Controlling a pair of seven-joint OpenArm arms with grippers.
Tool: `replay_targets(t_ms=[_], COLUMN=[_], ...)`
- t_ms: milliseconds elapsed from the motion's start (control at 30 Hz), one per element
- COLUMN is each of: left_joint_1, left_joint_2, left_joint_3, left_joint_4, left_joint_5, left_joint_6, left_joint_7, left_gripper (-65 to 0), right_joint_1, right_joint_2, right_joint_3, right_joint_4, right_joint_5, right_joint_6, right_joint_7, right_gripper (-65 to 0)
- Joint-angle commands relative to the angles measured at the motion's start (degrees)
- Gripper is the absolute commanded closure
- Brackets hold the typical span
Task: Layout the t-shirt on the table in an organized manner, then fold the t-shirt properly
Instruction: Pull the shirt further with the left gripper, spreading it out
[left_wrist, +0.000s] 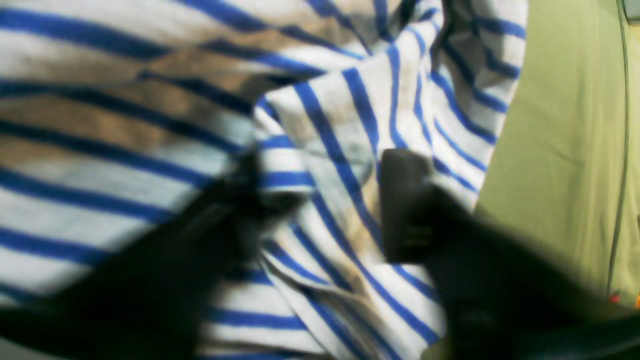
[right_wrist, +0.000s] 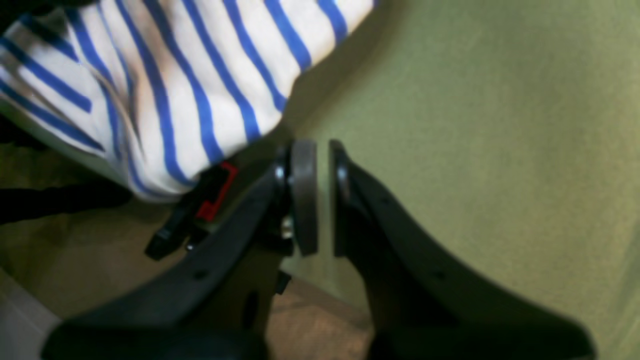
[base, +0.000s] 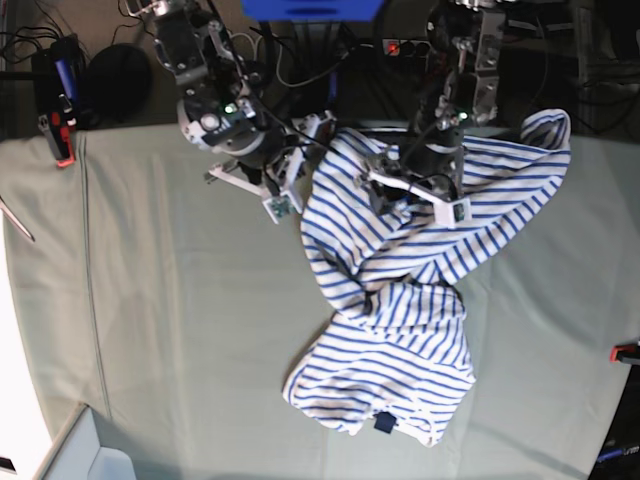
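The t-shirt (base: 400, 330), white with blue stripes, lies crumpled on the table (base: 180, 320) right of centre, its dark label patch (base: 384, 425) at the near hem. My left gripper (base: 412, 200) is down in the shirt's upper part. In the left wrist view its jaws (left_wrist: 325, 165) are closing on a raised fold of the t-shirt (left_wrist: 340, 125) from both sides. My right gripper (base: 283, 200) hangs just left of the shirt, shut with nothing between its pads (right_wrist: 305, 195), above the bare table (right_wrist: 475, 125). The t-shirt (right_wrist: 190, 75) edge lies beside it.
Cables and a black round object (base: 120, 80) sit behind the table's far edge. A red and black tool (base: 60, 130) is at the far left. A white box (base: 80, 450) is at the near left corner, and a small red item (base: 625, 352) at the right edge.
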Motion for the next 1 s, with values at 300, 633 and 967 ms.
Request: replay_targets(t_ms=[300,633,967], left_joint_1=[0.0,2.6,-4.7], left_joint_2=[-1.2,-2.3,-12.1], left_joint_3=[-0.3,-0.9,-13.9], left_joint_4=[1.1,17.3,27.2], left_joint_5=[-1.0,-0.5,-1.2], left_joint_6=[-0.4,-0.8,-0.5], left_joint_7=[-0.8,-1.2,-1.0], left_gripper=[0.0,-0.3,-0.2], right_joint_1=[0.5,0.0,-2.2], right_joint_2=[0.0,2.6,3.7], right_joint_3=[-0.1,0.1,3.5], right_joint_4=[1.2,4.5,14.0], right_joint_5=[0.4,0.4,0.4], right_joint_6=[1.0,1.0,1.0], right_joint_7=[0.8,0.8,0.8], right_gripper=[-6.0,-6.2,-6.2])
